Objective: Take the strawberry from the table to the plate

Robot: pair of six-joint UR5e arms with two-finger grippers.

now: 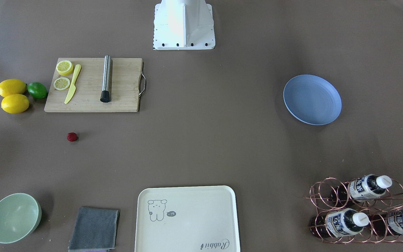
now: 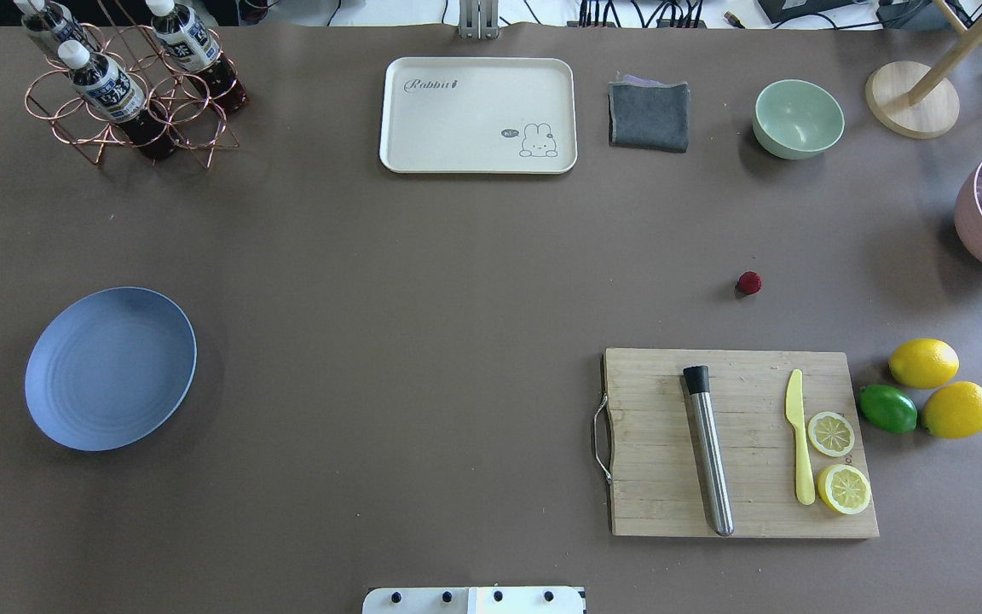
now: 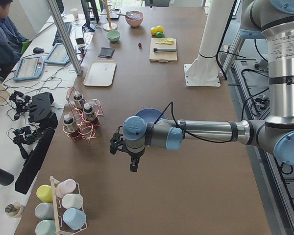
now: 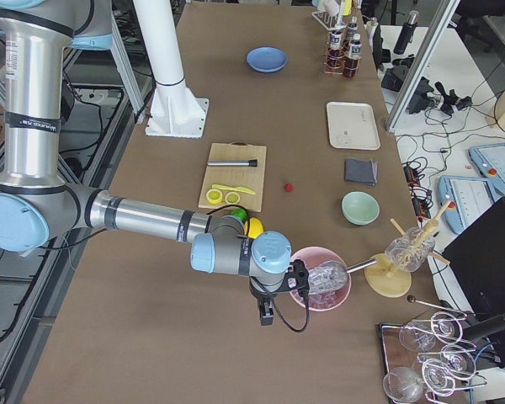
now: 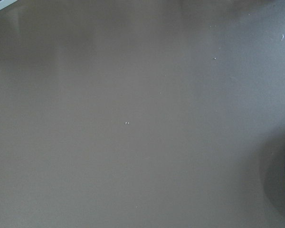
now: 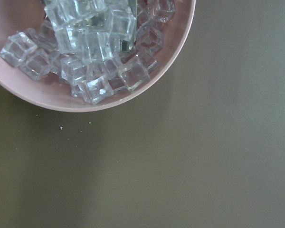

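The strawberry (image 1: 72, 137) (image 2: 748, 282), small and dark red, lies alone on the grey-brown table (image 1: 205, 122), just off the cutting board's far edge. Far across the table sits the light-blue plate (image 1: 312, 99) (image 2: 111, 367), with nothing on it. My left gripper (image 3: 132, 164) shows only in the exterior left view, hanging over bare table near the plate (image 3: 146, 114); I cannot tell whether it is open or shut. My right gripper (image 4: 266, 316) shows only in the exterior right view, beside a pink bowl of ice cubes (image 4: 320, 290); its state is likewise unclear.
A wooden cutting board (image 2: 742, 443) carries a steel rod, a yellow knife and lemon slices. Two lemons (image 2: 923, 362) and a lime (image 2: 887, 408) lie beside it. A green bowl (image 2: 798, 118), grey cloth (image 2: 649, 115), cream tray (image 2: 478, 115) and bottle rack (image 2: 129, 89) line the far edge.
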